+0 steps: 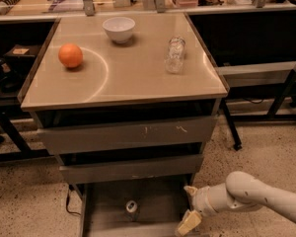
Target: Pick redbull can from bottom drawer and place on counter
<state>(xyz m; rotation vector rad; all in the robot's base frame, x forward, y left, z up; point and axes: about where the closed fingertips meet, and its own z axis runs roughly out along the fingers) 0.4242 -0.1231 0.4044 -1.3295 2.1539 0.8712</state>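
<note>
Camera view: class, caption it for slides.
Open cream gripper at right of grey metal bottom drawer; slim silver can stands inside.

The bench (138, 78) top was glossy, smooth beige with a thin metal rim. The bottom drawer (104, 212) was matt grey metal, and the redbull can (131, 209) in it was shiny metal on top. Below the bench's front right corner, the gripper (188, 206) had smooth cream jaws, which stood parted.

My gripper (188, 207), fingers apart, covers the right corner of the bottom drawer (108, 206). The drawer's front runs off the lower edge. My arm (266, 199) is cut off at the right edge. The redbull can (131, 209) is too small for me to read any markings.
</note>
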